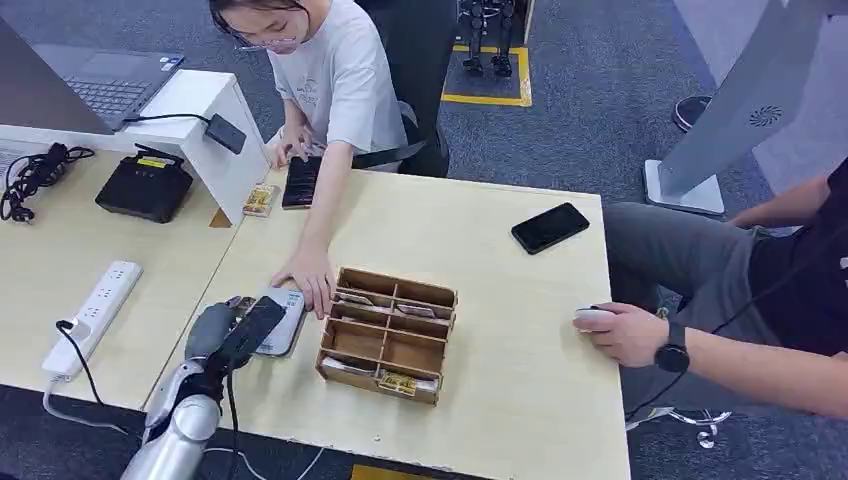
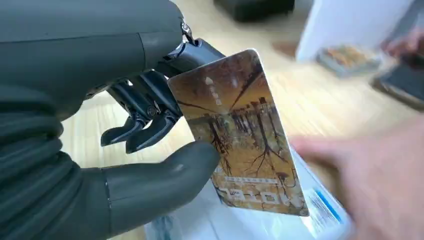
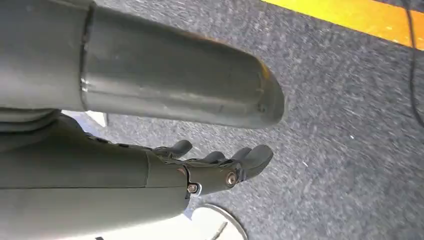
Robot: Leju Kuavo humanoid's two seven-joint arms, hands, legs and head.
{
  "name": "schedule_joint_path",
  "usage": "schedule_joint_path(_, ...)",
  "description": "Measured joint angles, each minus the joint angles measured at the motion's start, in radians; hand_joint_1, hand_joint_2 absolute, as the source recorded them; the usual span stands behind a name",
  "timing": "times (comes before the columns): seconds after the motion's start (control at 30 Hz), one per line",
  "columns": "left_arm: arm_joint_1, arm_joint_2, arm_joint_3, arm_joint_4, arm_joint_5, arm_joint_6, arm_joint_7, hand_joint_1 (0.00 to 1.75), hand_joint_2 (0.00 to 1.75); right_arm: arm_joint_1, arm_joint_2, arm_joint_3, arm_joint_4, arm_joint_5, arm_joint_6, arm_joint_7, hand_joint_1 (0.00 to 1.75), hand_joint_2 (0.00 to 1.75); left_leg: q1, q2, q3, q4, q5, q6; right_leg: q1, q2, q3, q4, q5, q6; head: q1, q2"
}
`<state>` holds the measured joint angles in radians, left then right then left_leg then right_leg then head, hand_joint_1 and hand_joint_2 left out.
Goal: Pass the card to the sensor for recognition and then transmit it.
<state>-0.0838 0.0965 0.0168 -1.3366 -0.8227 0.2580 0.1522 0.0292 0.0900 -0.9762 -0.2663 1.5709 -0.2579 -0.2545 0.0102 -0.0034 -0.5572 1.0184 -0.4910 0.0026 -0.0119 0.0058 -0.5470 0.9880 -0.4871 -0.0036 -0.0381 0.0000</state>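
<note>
Our left arm [image 1: 170, 435] is silver metal, with a thin black cable running along it up to the wrist. Our left hand [image 1: 228, 332] wears a matte grey ribbed cover; in the left wrist view its thumb [image 2: 155, 182] is thick, smooth and grey, and its fingers [image 2: 142, 112] are darker, slim and jointed, with a small screw showing. Our right hand [image 3: 220, 167] has the same grey shell, dark fingers and round screws at the knuckles.

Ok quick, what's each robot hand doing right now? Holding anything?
Left hand: holds the card between thumb and fingers, above the white sensor.
Right hand: holds nothing, fingers loosely apart, hanging over the carpet.
</note>
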Motion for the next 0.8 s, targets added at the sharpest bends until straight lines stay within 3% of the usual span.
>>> schedule_joint_path(0.13,-0.023,0.000,-0.005,0.063,-0.164,0.099,0.000,1.75,1.75,-0.005,-0.001,0.010,0.003,0.000,-0.006,-0.006,0.00,0.00,0.000,0.000,0.001,0.000,0.000,0.000,0.000,0.000,0.000,0.000,0.000,0.000,0.000,0.000)
schedule_joint_path(0.27,-0.034,0.000,-0.016,0.096,-0.257,0.134,0.012,1.75,1.75,-0.006,-0.003,0.019,0.006,0.000,-0.006,-0.012,0.00,0.00,0.000,0.000,0.001,0.000,0.000,0.000,0.000,0.000,0.001,0.000,0.000,0.000,0.000,0.000)
schedule_joint_path(0.5,-0.061,-0.005,-0.016,0.137,-0.333,0.147,0.026,1.75,1.75,-0.007,-0.008,0.027,0.011,0.000,-0.010,-0.015,0.00,0.00,0.000,0.000,0.001,0.000,0.000,0.000,0.000,0.000,0.002,0.000,0.000,0.000,0.000,0.000)
schedule_joint_path(0.8,-0.064,-0.007,-0.016,0.146,-0.323,0.145,0.023,1.75,1.75,-0.007,-0.009,0.027,0.017,0.000,-0.010,-0.010,0.00,0.00,0.000,0.000,0.002,0.000,0.000,0.000,0.000,0.000,0.002,0.000,0.000,0.000,0.000,0.000)
